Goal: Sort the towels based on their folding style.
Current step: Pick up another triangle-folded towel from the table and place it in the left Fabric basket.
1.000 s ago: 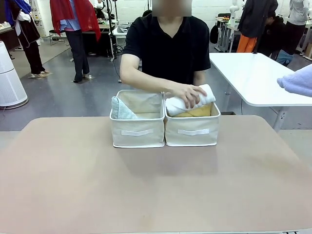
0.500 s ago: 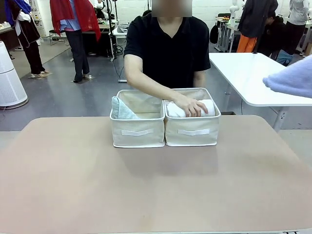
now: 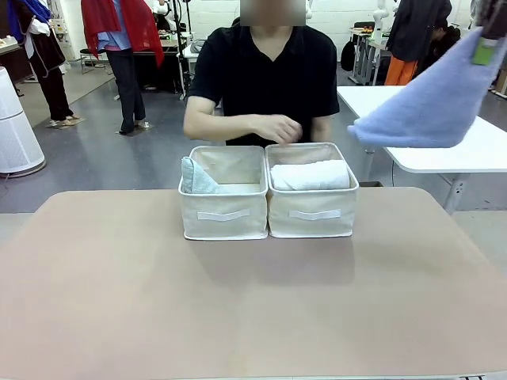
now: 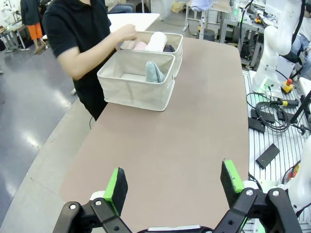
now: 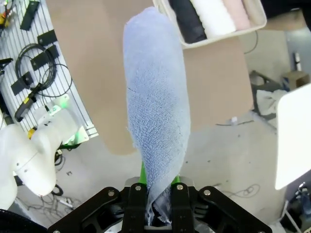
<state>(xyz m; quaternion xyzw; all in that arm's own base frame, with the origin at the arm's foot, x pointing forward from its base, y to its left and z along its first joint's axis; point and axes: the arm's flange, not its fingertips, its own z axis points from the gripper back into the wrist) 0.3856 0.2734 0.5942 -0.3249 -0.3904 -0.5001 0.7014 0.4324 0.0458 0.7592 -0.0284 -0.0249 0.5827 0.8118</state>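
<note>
- The right claw (image 5: pixel 158 201) is clamped on the narrow end of a periwinkle-blue cone-folded terry towel (image 5: pixel 155 97), which juts out ahead of its fingers in mid-air.
- Beyond the towel's tip, a cream fabric basket (image 5: pixel 223 35) holds the dark grey rolled towel (image 5: pixel 187 19), the white rolled towel (image 5: pixel 211 17) and the pink rolled towel (image 5: pixel 235 12).
- The left claw (image 4: pixel 175 182) has its jaws wide apart with nothing between them.
- Far ahead of it, a pale mint cone-folded towel (image 4: pixel 154 72) sits in a second cream basket (image 4: pixel 131 90).

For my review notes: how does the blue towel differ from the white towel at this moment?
Shape: the blue towel is folded into a cone that tapers to a point, while the white towel is a rolled cylinder.
Position: the blue towel is held in the air, pinched in the shut right end effector. The white towel lies on its side in the right basket.
Both look like small terry cloths.
</note>
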